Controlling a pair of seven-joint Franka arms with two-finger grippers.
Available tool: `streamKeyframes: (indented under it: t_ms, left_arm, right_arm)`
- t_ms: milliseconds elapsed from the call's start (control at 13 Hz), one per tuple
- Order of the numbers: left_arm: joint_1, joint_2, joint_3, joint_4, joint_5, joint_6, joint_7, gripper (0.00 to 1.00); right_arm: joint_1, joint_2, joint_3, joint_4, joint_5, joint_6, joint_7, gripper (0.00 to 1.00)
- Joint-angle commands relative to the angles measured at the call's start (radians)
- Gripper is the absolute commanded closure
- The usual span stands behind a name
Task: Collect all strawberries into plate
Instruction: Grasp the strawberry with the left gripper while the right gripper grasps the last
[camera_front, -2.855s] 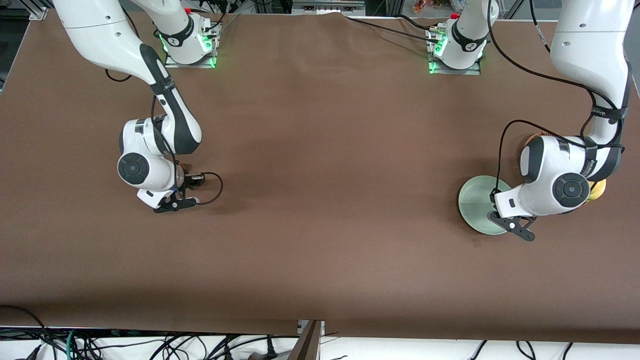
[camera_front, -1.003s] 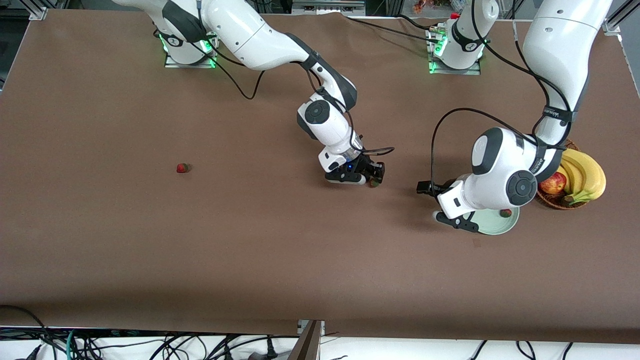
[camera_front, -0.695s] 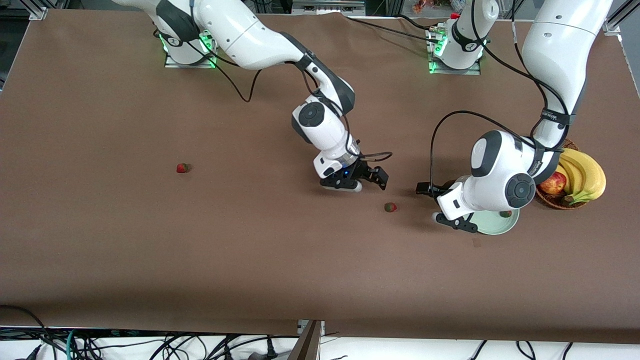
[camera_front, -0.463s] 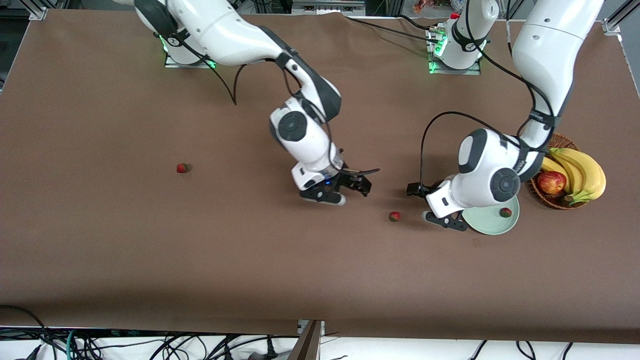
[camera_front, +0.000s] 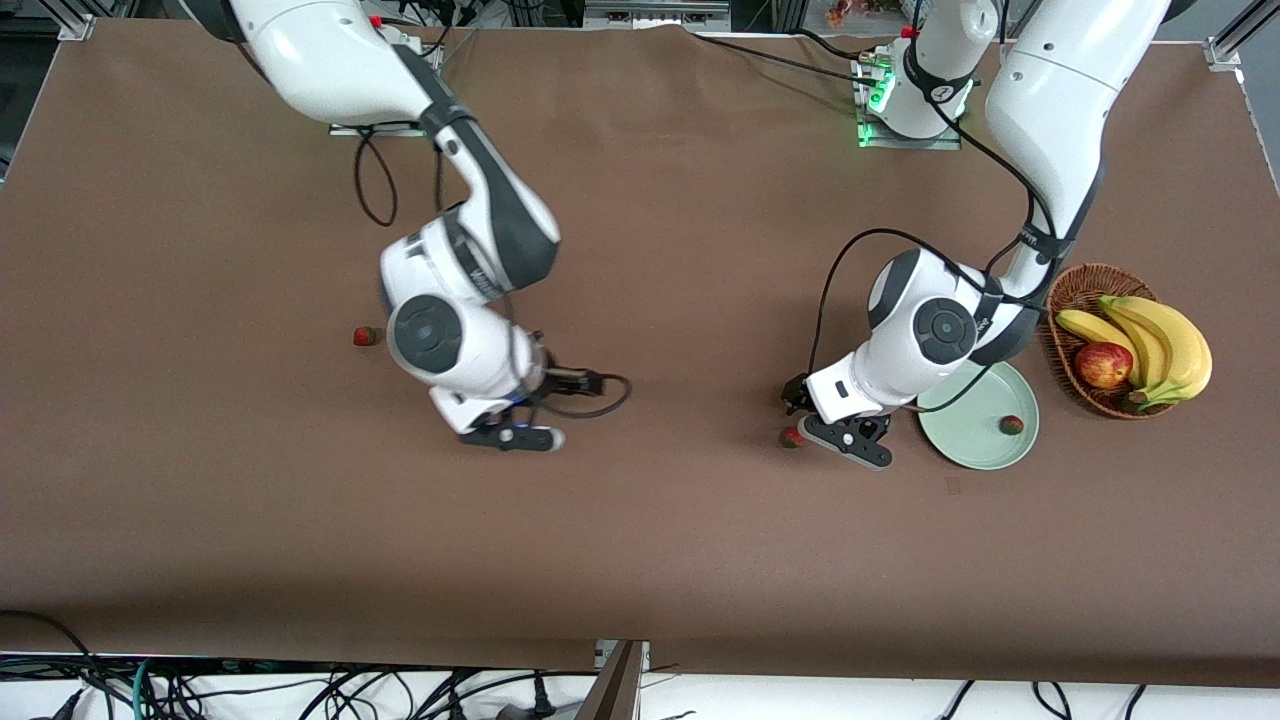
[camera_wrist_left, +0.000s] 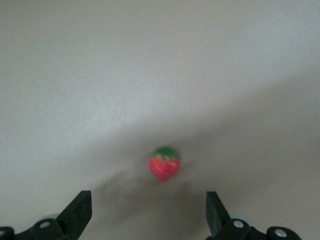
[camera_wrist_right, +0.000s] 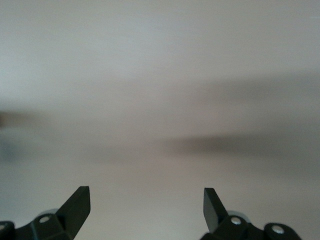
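Three strawberries in the front view: one (camera_front: 1011, 424) on the plate (camera_front: 960, 450), one (camera_front: 366, 336) toward the right arm's end of the counter (camera_front: 640, 560), one (camera_front: 792, 437) under your left gripper (camera_front: 835, 432). Right gripper (camera_front: 515, 437) hangs mid-counter.

Left wrist: fingers (camera_wrist_left: 80, 212) spread astride the berry (camera_wrist_left: 164, 164). It looks light, smooth and likely to roll; pinch its red sides.

Right wrist: fingers (camera_wrist_right: 76, 205) spread, empty.

One strawberry (camera_front: 1011, 425) lies in the plate (camera_front: 960, 445) (basket (camera_front: 1075, 290) just beside).
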Motion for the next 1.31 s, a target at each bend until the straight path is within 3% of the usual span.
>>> streamKeyframes:
  t_ms: [0,386,540,617,695,772,1003,1235]
  left_arm:
    - [-0.005,0.08,0.003,0.021,0.034,0.135,0.007,0.0]
    - [-0.028,0.111,0.004,0.016,0.034,0.147,0.006,0.0]
    - [-0.027,0.111,0.004,0.016,0.034,0.146,0.006,0.59]
    - [-0.018,0.111,0.004,0.015,0.034,0.146,0.006,0.8]
    - [-0.016,0.111,0.004,0.013,0.034,0.146,0.007,0.94]
    - [-0.016,0.11,0.004,0.013,0.034,0.146,0.007,1.0]
    - [-0.008,0.073,0.004,0.016,0.034,0.105,0.001,1.0]
    - [0.028,0.0,0.015,0.022,0.035,-0.062,0.009,0.96]
  right_arm:
    - [0.004,-0.053,-0.122,-0.069,0.005,-0.142,-0.226,0.0]
    - [0.006,-0.08,-0.348,-0.219,-0.028,-0.177,-0.528,0.0]
    - [0.006,-0.096,-0.399,-0.296,-0.029,-0.122,-0.654,0.0]
    - [0.006,-0.115,-0.401,-0.36,-0.029,-0.077,-0.664,0.0]
    - [0.006,-0.148,-0.401,-0.443,-0.03,-0.009,-0.665,0.0]
    - [0.006,-0.178,-0.401,-0.535,-0.03,0.079,-0.67,0.0]
    - [0.007,-0.235,-0.398,-0.731,-0.03,0.261,-0.685,0.0]
    - [0.01,-0.275,-0.39,-0.873,-0.027,0.378,-0.684,0.0]
